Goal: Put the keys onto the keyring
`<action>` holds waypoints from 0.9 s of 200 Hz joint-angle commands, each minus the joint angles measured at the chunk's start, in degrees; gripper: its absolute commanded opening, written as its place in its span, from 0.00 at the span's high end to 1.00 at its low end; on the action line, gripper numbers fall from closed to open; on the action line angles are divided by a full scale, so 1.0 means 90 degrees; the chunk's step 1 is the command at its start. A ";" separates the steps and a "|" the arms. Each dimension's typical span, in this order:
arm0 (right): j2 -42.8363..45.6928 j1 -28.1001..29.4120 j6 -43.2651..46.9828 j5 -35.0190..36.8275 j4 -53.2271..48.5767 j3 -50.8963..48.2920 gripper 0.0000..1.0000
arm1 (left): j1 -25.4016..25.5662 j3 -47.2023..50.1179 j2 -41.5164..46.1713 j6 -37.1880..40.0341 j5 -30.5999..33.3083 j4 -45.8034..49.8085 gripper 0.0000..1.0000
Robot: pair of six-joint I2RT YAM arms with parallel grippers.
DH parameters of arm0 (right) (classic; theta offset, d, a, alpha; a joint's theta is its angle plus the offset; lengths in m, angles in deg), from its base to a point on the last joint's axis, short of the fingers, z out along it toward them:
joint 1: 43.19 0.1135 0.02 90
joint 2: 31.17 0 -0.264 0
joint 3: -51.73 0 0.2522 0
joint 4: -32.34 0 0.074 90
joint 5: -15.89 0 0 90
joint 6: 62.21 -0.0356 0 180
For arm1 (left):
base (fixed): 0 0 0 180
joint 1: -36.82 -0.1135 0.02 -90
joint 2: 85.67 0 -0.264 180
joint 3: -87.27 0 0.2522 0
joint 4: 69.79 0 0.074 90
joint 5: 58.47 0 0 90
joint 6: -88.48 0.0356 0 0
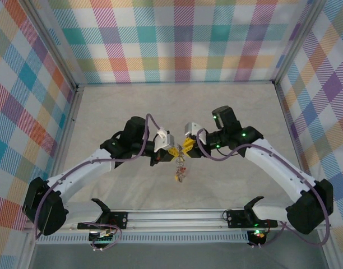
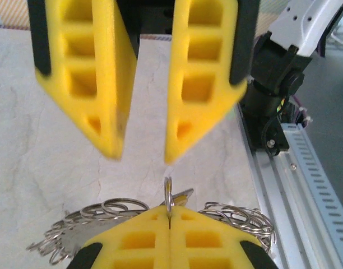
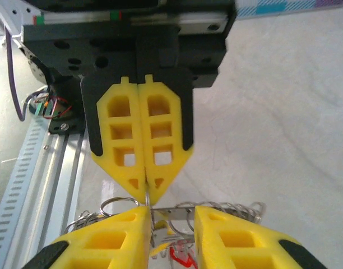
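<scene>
Left fingers (image 2: 168, 241): fully closed, their tips pinching the thin edge of the keyring (image 2: 168, 196), which stands upright between them. Right fingers (image 1: 188, 147): partly open with a clear gap, tip to tip with the left pair at mid-surface and gripping nothing. In the right wrist view the ring's wire runs across that gap. Keys (image 1: 180, 170): bunched with small split rings (image 2: 121, 207) and red and yellow tags, hanging just under both pairs above the pale surface (image 1: 160, 106). Contact with the surface cannot be determined.

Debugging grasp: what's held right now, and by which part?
Left gripper pinches the keyring by its rim; right gripper is open, holding nothing.
</scene>
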 commanded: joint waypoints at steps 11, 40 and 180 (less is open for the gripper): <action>0.0311 -0.0136 -0.0152 -0.0361 0.0101 -0.0221 0.74 | -0.0130 0.0156 0.0298 -0.0498 -0.0493 -0.1066 1.00; 0.0376 -0.0137 -0.0200 -0.0467 0.0040 -0.0305 0.75 | -0.0193 0.0243 0.0279 -0.0774 -0.0499 -0.1510 1.00; -0.0193 0.0032 -0.0325 -0.0761 0.0617 -0.0355 0.91 | -0.0184 0.0825 0.0474 -0.1278 -0.0315 -0.2894 1.00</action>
